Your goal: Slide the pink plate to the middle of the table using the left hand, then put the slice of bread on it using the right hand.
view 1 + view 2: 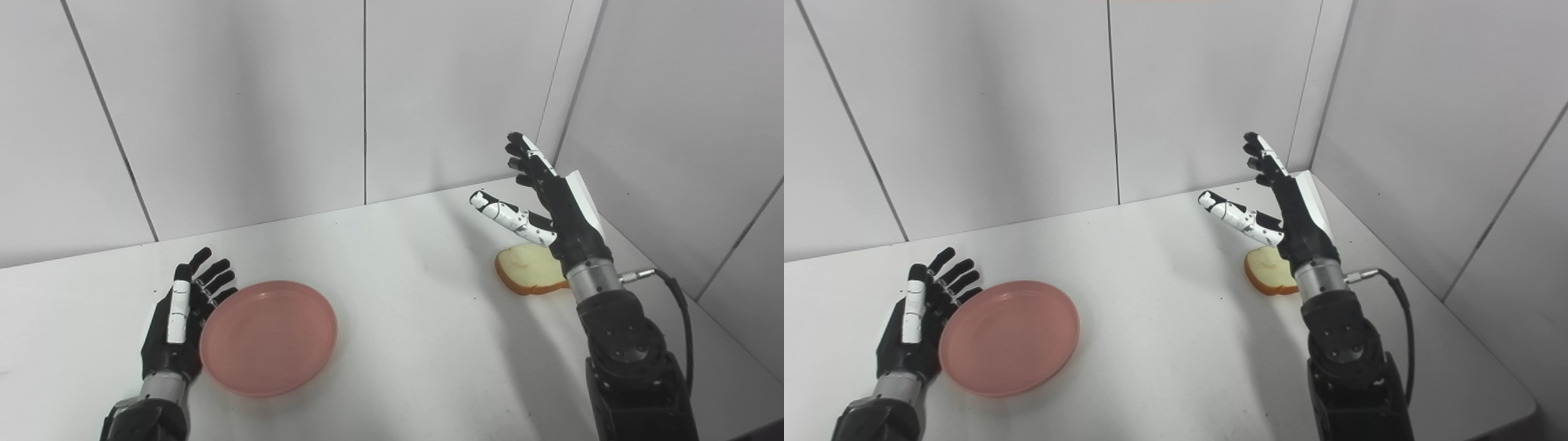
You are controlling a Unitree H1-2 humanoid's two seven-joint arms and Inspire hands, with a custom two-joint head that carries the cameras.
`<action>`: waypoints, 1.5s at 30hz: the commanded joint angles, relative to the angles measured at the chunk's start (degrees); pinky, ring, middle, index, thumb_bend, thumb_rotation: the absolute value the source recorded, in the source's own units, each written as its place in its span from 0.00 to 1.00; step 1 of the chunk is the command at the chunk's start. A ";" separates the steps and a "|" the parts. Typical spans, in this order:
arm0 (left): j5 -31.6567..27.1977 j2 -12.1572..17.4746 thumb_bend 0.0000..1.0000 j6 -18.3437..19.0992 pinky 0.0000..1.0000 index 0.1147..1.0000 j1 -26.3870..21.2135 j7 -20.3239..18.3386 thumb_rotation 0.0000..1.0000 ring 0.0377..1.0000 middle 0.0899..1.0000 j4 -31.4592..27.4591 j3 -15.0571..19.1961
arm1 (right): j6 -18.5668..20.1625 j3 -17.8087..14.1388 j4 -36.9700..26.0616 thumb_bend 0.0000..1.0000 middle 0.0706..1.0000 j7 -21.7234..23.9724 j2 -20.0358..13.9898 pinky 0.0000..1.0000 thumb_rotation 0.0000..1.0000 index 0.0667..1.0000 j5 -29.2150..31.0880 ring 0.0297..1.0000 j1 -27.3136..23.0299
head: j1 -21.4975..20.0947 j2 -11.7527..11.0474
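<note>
The round, shallow pink plastic plate is lying on the white table, left of its middle, its left rim just beside the fingers of the black-and-white left hand, which may be touching it; contact is too close to tell. That hand is standing edge-on, palm facing the plate, fingers released and spread, holding nothing. The plate is looking light, stiff and smooth, likely to be gliding easily under a sideways push on its raised rim, though it could be spinning off if pushed off-centre. The tan-crusted slice of bread is lying flat just below and behind the palm of the right hand, well apart from the plate. It is looking soft and light, best pinched gently at its crust edge. The right hand is being held raised above the table, fingers pointing up and away, thumb splayed leftward, released and empty
</note>
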 commanded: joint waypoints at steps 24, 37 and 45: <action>0.26 -1.16 0.89 3.49 0.72 0.78 2.88 0.96 0.82 0.77 0.74 2.57 0.42 | -1.01 17.36 19.61 1.00 1.00 34.84 -33.38 0.83 0.26 1.00 -18.82 0.99 -12.98 | 1.13 0.22; 0.44 -1.35 0.88 3.60 0.72 0.79 3.14 0.84 0.83 0.78 0.75 2.98 0.29 | -5.76 32.17 29.38 1.00 0.98 38.88 -39.12 0.76 0.26 0.96 -22.22 0.93 -19.12 | 1.41 -0.02; 0.36 -1.34 0.87 4.09 0.73 0.78 3.28 0.90 0.82 0.77 0.73 2.43 0.24 | -7.12 37.07 32.48 1.00 0.99 40.20 -38.52 0.86 0.30 0.98 -26.76 0.95 -22.24 | 1.66 0.05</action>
